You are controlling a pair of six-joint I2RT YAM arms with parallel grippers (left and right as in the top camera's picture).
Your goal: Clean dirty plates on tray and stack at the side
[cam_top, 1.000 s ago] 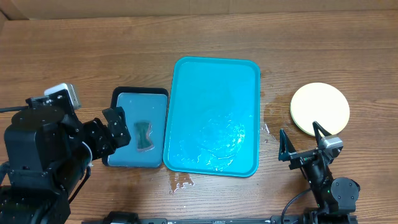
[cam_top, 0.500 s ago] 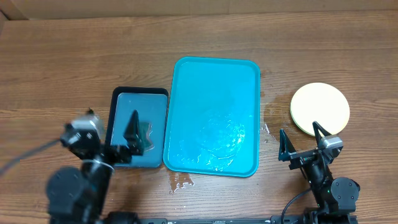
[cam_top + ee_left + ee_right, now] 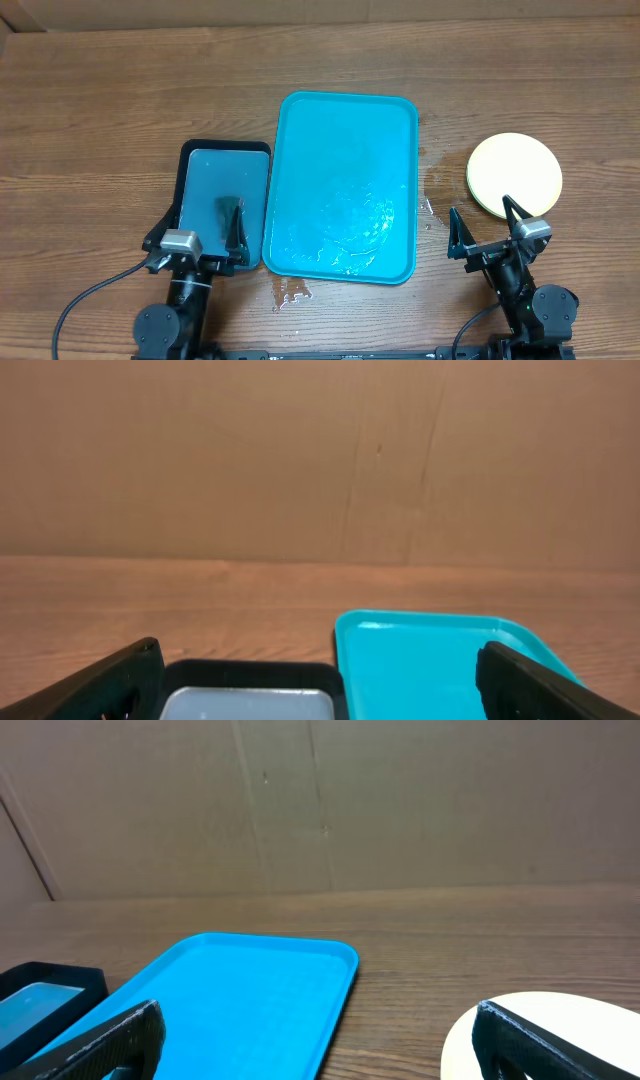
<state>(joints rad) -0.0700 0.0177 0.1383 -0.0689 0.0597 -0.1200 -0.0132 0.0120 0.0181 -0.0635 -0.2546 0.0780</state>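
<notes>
The teal tray [image 3: 345,185] lies mid-table, bare of plates, with a film of water near its front. It also shows in the left wrist view [image 3: 430,660] and the right wrist view [image 3: 230,1000]. A pale yellow-green plate [image 3: 514,175] lies on the wood to the right of the tray; I cannot tell how many plates lie under it. Its edge shows in the right wrist view [image 3: 560,1015]. My left gripper [image 3: 197,228] [image 3: 320,690] is open and empty at the near end of the small tray. My right gripper [image 3: 480,212] [image 3: 330,1045] is open and empty, just in front of the plate.
A small black-rimmed blue tray [image 3: 205,160] [image 3: 250,675] lies left of the teal tray, with a dark sponge [image 3: 231,205] in it. Water drops [image 3: 290,292] lie on the wood in front of the teal tray and between it and the plate. A cardboard wall stands behind the table.
My left arm has come down from high above the front left of the table, its open gripper now at the small tray's near end. The right arm has not moved.
</notes>
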